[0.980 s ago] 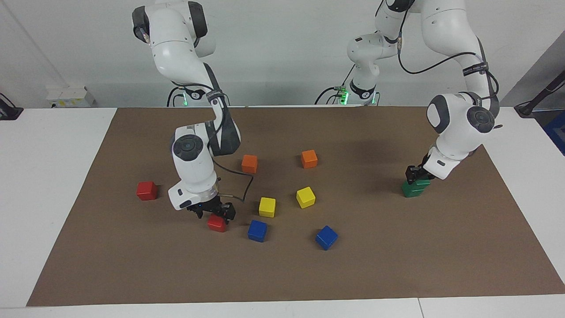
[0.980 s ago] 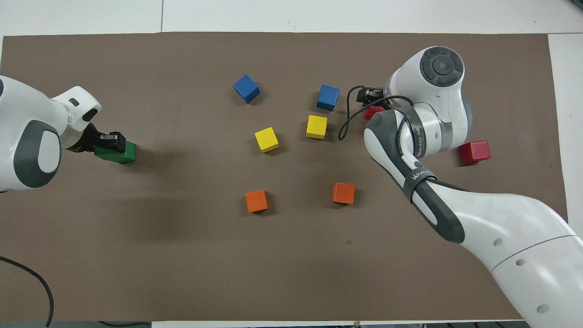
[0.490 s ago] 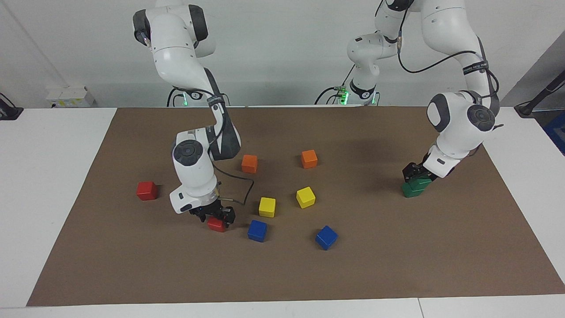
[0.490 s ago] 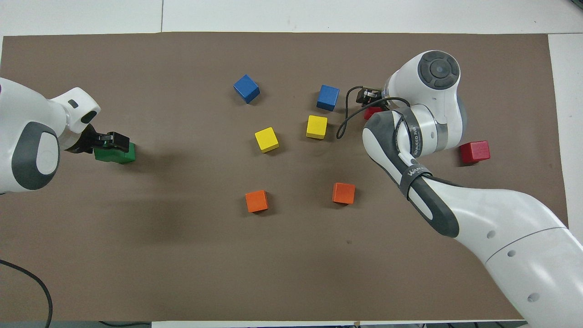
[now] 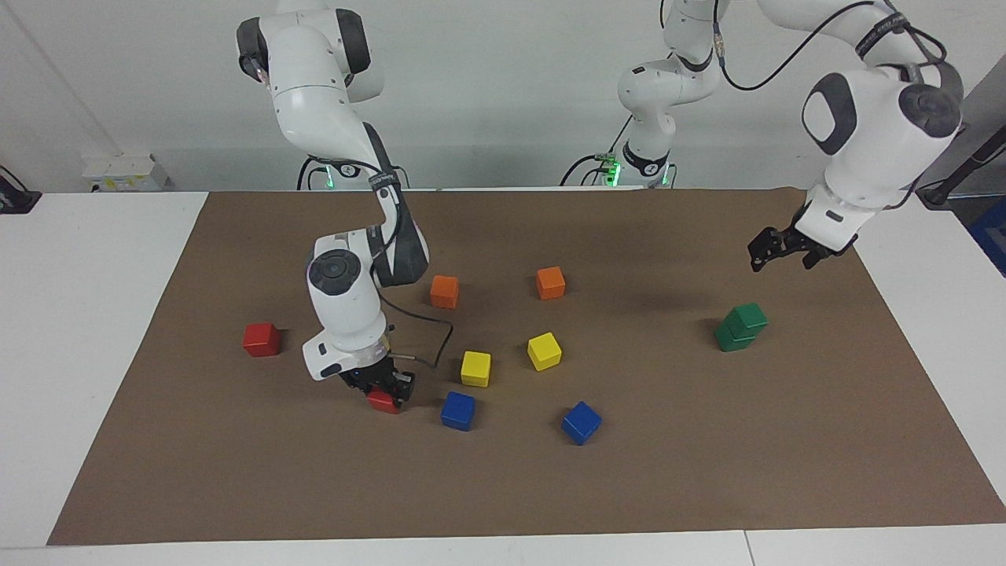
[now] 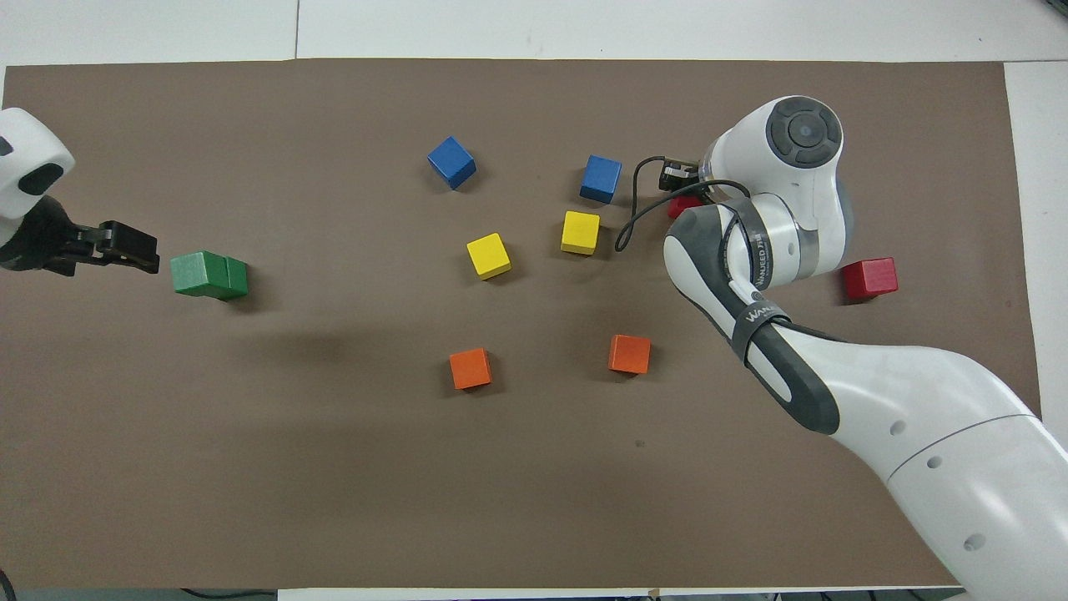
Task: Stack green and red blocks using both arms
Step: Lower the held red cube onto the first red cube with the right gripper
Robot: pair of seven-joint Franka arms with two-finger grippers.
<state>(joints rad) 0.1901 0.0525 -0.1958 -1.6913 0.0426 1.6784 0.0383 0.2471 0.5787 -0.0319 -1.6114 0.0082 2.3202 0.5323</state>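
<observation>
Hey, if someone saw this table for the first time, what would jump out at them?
Probably the two green blocks stacked at the left arm's end of the brown mat, with the left pincer open in the air above them. Next, the right pincer is shut on a red block beside a blue cube, while another red block sits alone.

2 green blocks (image 5: 740, 328) are sitting stacked as 1 pile, and 2 red blocks are showing: 1 red block (image 5: 261, 339) on the mat (image 5: 707, 472) and another red block (image 5: 384, 401) under an arm's tip. 2 orange cubes (image 5: 444, 291) are lying there, 2 yellow cubes (image 5: 475, 368) and 2 blue cubes (image 5: 458, 410) are resting near them, making 10 cubes. 2 white arms (image 5: 346, 299) are reaching over 1 brown mat.
</observation>
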